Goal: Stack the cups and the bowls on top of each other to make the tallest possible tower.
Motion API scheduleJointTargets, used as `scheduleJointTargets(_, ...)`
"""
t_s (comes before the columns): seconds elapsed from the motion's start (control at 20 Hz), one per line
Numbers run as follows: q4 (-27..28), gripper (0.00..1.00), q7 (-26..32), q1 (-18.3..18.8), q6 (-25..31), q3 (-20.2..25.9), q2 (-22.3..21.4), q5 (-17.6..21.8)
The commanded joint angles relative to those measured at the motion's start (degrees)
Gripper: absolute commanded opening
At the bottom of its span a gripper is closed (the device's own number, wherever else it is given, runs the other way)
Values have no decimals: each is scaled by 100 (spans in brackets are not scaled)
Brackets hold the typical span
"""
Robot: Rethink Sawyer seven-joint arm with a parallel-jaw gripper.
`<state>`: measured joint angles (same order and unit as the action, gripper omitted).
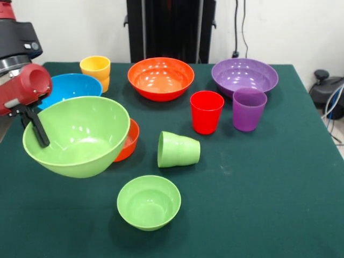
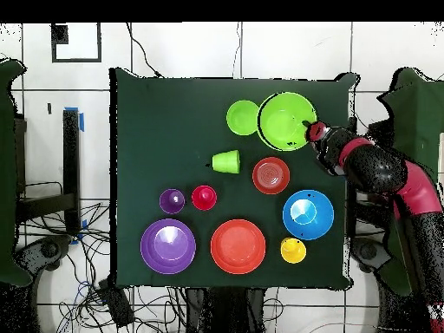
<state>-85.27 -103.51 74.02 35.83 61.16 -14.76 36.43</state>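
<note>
Pincer [image 1: 36,129] grips large green bowl [image 1: 78,137], tilted, empty, above table [image 1: 258,183].

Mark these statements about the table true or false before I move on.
1. The hand holds the large green bowl by its rim, tilted, off the table. True.
2. The light green cup stands upright. False: it lies on its side.
3. The red cup and purple cup stand side by side. True.
4. The yellow cup sits inside the blue bowl. False: it stands beside it.
</note>
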Motion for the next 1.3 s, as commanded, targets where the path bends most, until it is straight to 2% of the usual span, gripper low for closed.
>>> scheduleJointTargets(0.05, -164, 0, 1203, -436, -90, -359, 164, 467)
scheduleJointTargets(0.4, -408, 0, 815, -615, -377, -496, 49, 620)
scheduleJointTargets(0.65, -372, 0, 846, -657, -507, -504, 211, 693)
scheduleJointTargets(1.1, -557, 0, 625, -737, -743, -616, 130, 785)
scheduleJointTargets(1.3, -430, 0, 815, -891, -655, -631, 350, 778)
